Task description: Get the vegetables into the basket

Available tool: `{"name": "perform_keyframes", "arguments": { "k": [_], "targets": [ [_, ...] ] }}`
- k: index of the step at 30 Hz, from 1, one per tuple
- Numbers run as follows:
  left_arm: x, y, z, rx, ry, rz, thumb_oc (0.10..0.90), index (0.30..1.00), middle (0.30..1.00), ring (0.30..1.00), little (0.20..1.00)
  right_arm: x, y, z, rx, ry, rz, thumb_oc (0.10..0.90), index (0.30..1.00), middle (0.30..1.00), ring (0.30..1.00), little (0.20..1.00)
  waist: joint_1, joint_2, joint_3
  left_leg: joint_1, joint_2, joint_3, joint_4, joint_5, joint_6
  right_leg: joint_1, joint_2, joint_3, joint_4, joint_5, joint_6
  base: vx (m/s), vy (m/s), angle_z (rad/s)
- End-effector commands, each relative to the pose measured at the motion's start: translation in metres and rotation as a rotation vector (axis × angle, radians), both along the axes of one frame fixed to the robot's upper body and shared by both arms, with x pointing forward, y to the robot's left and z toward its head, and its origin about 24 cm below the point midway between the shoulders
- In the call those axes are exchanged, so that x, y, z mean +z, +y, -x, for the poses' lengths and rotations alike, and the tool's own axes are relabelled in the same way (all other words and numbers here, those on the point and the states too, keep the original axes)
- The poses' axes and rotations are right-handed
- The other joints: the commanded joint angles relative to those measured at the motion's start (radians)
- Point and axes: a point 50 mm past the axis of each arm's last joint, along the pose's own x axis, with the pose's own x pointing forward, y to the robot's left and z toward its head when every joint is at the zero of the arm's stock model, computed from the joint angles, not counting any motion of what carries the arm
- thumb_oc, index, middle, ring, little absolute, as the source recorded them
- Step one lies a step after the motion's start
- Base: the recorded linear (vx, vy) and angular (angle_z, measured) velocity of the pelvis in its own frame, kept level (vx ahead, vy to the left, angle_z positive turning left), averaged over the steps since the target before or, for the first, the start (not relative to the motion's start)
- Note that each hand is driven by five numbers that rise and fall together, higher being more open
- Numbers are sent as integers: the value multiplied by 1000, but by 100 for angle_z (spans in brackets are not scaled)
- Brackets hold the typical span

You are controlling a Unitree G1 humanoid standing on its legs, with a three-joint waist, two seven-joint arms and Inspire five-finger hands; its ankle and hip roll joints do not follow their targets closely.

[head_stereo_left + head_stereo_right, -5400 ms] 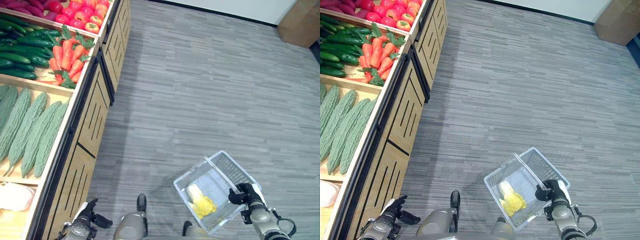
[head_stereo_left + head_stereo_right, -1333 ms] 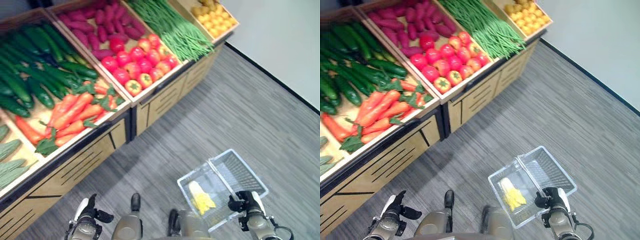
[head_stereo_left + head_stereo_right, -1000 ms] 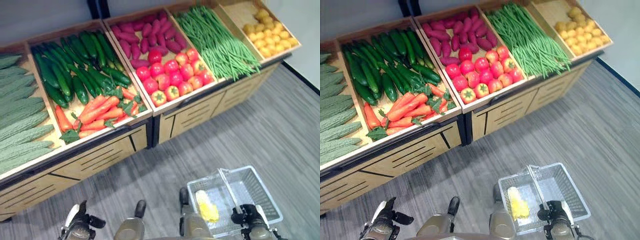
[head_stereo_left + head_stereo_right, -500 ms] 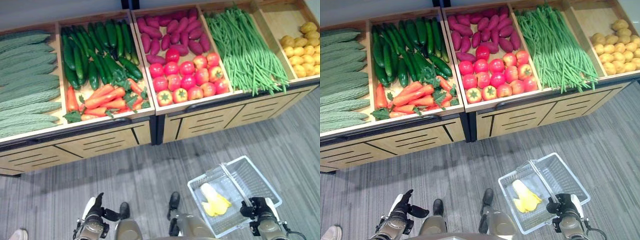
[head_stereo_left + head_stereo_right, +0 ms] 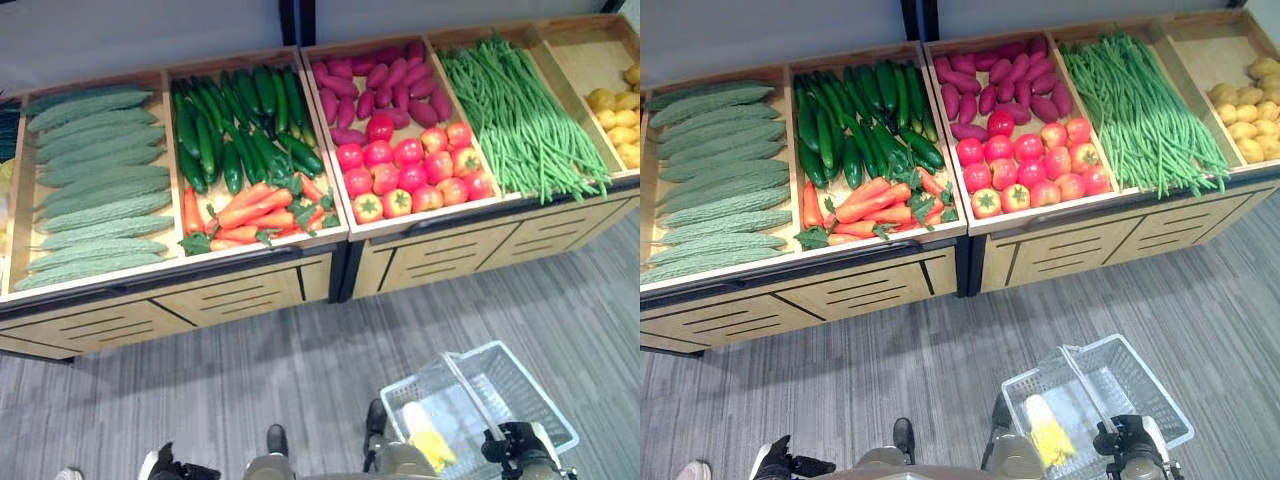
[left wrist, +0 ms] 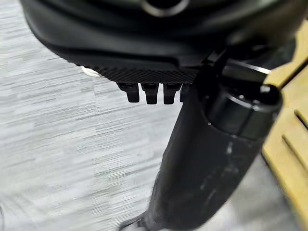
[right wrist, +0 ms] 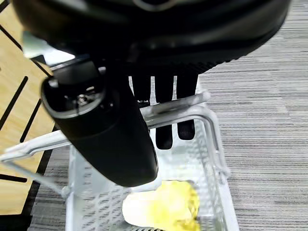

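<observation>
Basket handle (image 7: pixel 178 107) apparently under fingers (image 7: pixel 164 115)

Pale wire-mesh basket (image 5: pixel 1145 385) with translucent plastic look, light matt wooden crates (image 5: pixel 880 255), grey streaked matt floor (image 5: pixel 1200 290), glossy tomatoes (image 5: pixel 1030 165), bumpy matt bitter gourds (image 5: pixel 715 190), matt black textured right hand (image 7: pixel 163 91)

No readable text, label, number or sign stands on any crate, drawer front or basket here.
</observation>
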Motion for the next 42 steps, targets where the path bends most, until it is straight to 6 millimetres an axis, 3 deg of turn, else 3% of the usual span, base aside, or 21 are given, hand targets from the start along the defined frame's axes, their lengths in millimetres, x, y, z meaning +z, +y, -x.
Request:
{"name": "perform_keyframes", "arguments": {
  "k": [1, 2, 3, 4, 6, 7, 8, 9, 12, 13, 16, 29, 42],
  "targets": [
    [43, 63, -17, 150, -121, -348, 900, 1000, 1000, 1000, 1000, 6, -6, -5, 45, -44, 69, 400, 300, 300, 300, 300, 8, -55, -11, -24, 28, -32, -21, 37, -18, 2, -84, 96, 23, 1, 125, 0, 0, 0],
    [61, 82, -17, 218, -144, -480, 900, 1000, 1000, 1000, 1000, 2, 1, -1, 56, -43, 57, 400, 300, 300, 300, 300, 4, -61, -12, -19, 28, -26, -21, 32, -21, 1, -84, 101, 23, 2, 128, 0, 0, 0],
    [73, 91, -26, 228, -190, -559, 900, 1000, 1000, 1000, 1000, 1, 4, 1, 61, -38, 55, 400, 300, 300, 300, 300, 1, -63, -12, -17, 27, -23, -21, 30, -23, 0, -84, 104, 21, 4, 130, 0, 0, 0],
    [73, 91, -26, 228, -190, -560, 900, 1000, 1000, 1000, 1000, 1, 4, 1, 61, -38, 55, 400, 300, 300, 300, 300, 1, -63, -12, -17, 27, -23, -21, 30, -23, 0, -84, 104, 21, 4, 130, -22, 20, -6],
    [102, 109, -40, 243, -293, -712, 900, 1000, 1000, 1000, 1000, 0, 4, 5, 54, -34, 63, 400, 300, 300, 300, 300, 3, -63, -12, -15, 25, -21, -21, 26, -24, -3, -87, 103, 19, 9, 135, -34, 34, -7],
    [168, 122, -76, 129, -544, -990, 900, 1000, 1000, 1000, 1000, 0, 0, 14, 24, -21, 75, 400, 300, 300, 300, 300, 10, -57, -8, -14, 24, -28, -21, 22, -27, 3, -93, 95, 15, 11, 143, -49, 41, -5],
    [176, 124, -78, 134, -565, -1022, 900, 1000, 1000, 1000, 1000, 0, 0, 13, 17, -27, 75, 400, 300, 300, 300, 300, 8, -58, -10, -17, 23, -28, -21, 25, -27, -1, -96, 93, 15, 15, 145, -30, 39, -2],
    [205, 125, -89, 101, -654, -1135, 900, 1000, 1000, 1000, 1000, 0, -2, 17, 3, -22, 77, 400, 300, 300, 300, 300, 6, -56, -9, -13, 23, -28, -21, 17, -28, 4, -97, 91, 14, 14, 149, -26, 18, 7],
    [236, 121, -103, 37, -728, -1254, 900, 1000, 1000, 1000, 1000, 1, -6, 20, -7, -14, 82, 400, 300, 300, 300, 300, -3, -58, -14, -18, 19, -29, -21, 19, -28, 0, -102, 91, 12, 18, 150, -14, 12, 4],
    [256, 116, -115, -35, -783, -1315, 900, 1000, 1000, 1000, 1000, 3, -9, 19, -11, -14, 86, 400, 300, 300, 300, 300, -9, -58, -17, -19, 17, -27, -21, 18, -28, 0, -105, 93, 10, 20, 152, 0, 0, 0],
    [283, 100, -141, -204, -859, -1360, 900, 1000, 1000, 1000, 1000, 7, -12, 7, 29, -37, 95, 400, 300, 300, 300, 300, -31, -54, -17, -21, 17, -20, -21, 18, -30, -9, -108, 105, 8, 24, 153, -26, 32, -3],
    [313, 52, -208, -636, -1038, -1113, 900, 1000, 1000, 1000, 1000, 29, -13, -48, 184, -179, 124, 400, 300, 300, 300, 300, -89, -50, 4, -10, 31, 29, -21, 21, -33, -48, -90, 167, 9, 40, 151, -9, 11, -15],
    [317, 28, -236, -724, -1062, -1028, 900, 1000, 1000, 1000, 1000, 24, -5, -50, 196, -160, 105, 400, 300, 300, 300, 300, -112, -57, 11, -13, 43, 48, -21, 22, -36, -73, -77, 190, 12, 44, 150, 6, 0, -9]
  ]
}}
